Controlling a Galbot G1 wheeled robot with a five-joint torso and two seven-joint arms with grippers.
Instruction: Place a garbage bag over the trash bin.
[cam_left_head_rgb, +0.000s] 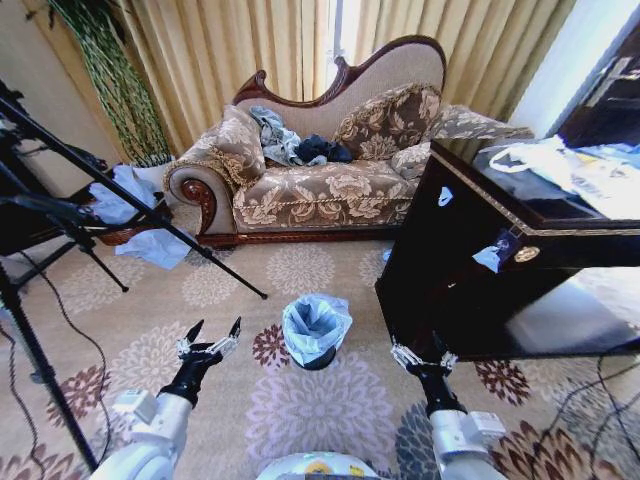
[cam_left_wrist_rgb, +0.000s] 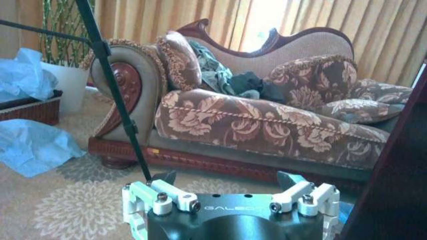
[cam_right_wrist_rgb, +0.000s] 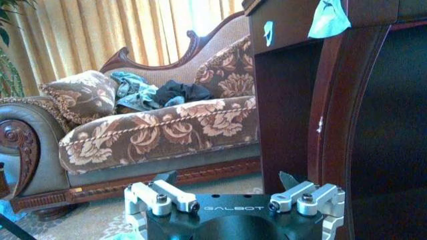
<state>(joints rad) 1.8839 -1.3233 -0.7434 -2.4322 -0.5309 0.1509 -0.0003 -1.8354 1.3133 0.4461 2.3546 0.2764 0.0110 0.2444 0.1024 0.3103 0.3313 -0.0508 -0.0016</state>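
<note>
Standing on the carpet between both hands, the trash bin is seen already lined with the garbage bag. Left hand and right hand are held open, empty (rim folds should be checked evenly).

Pale blue garbage bag, black trash bin.
</note>
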